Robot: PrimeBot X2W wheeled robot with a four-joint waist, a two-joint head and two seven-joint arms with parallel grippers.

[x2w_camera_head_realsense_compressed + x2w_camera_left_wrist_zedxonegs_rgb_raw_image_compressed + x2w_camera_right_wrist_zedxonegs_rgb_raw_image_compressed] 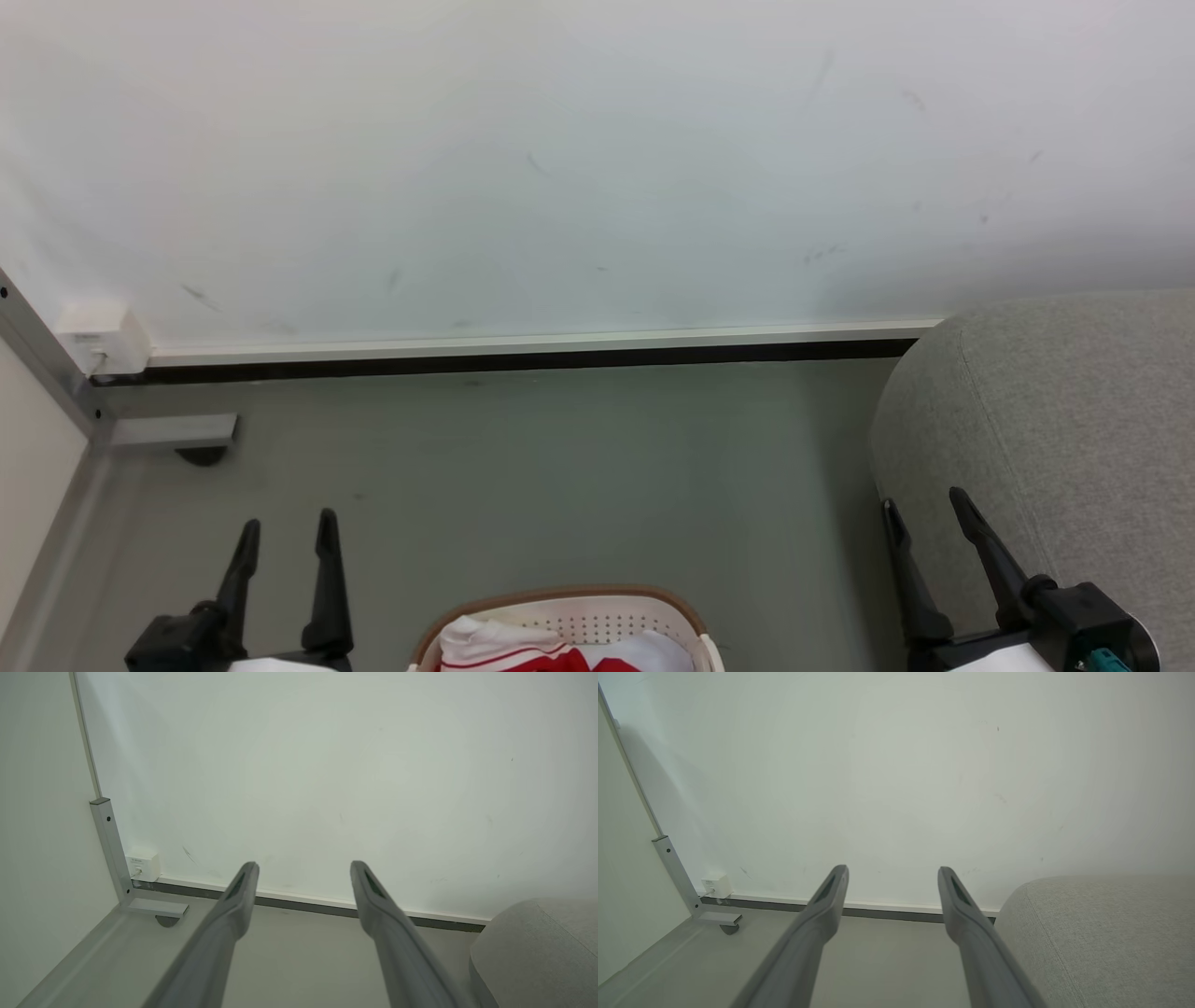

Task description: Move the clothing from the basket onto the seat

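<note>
At the bottom edge of the head view, the clothing (523, 655) lies bunched in the basket (560, 595), its red fabric and red-striped white trim showing just inside the brown rim. Neither gripper touches it. The left gripper (288, 521) hangs over the grey floor (560, 467) to the basket's left, and the right gripper (922, 502) well to its right, in front of the rounded end of the seat (1074, 420). Both pairs of jaws are spread wide with nothing between the fingers, which point toward the white wall (597, 168). The garment sits between the two grippers, lower in the frame than their fingertips. Both wrist views look past parted fingers at wall, floor and the grey seat.
</note>
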